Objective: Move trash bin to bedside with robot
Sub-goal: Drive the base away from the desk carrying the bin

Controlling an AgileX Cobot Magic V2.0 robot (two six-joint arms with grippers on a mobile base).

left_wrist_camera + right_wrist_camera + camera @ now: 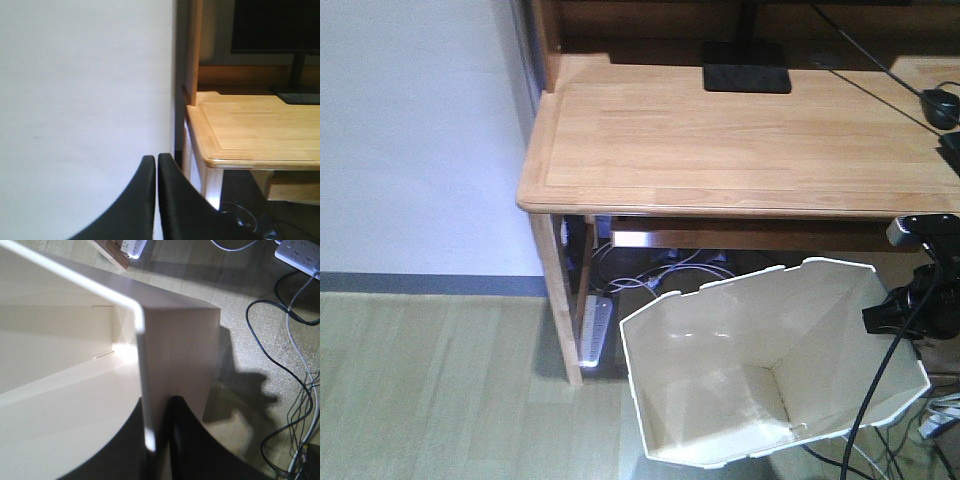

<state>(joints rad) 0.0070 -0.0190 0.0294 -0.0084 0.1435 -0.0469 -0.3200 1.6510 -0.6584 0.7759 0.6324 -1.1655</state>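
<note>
Two black fingers (192, 440) of the right arm (925, 300) pinch the thin wall of the trash bin (760, 370) right at its rim. One finger sits inside the bin and one sits outside, with the wall squeezed between them. The left fingers (142, 200) are pressed together with nothing in them. They hang up in the air, pointing at the white wall (85, 75) next to the wooden counter (740, 140).

The white bin is low on the right, just in front of the counter and partly under its front edge. It leans over, so its open mouth tips up toward the front camera and we can see its cream inside. I cannot tell if its bottom is on the floor (430, 380) or a little off it. No bed shows in any view.

My guess is that the grab is done and the carry is only starting. The bin is not at the bed yet, so most of the job is left.

Next, the robot likely needs to back away from the counter, turn, and roll over to the bed while the bin hangs from that one pinch. The wall is thin and may bend or slip, so slow moves seem best. Loose cables (292, 345) lie on the floor close by, and the bin or the wheels could catch on them.
</note>
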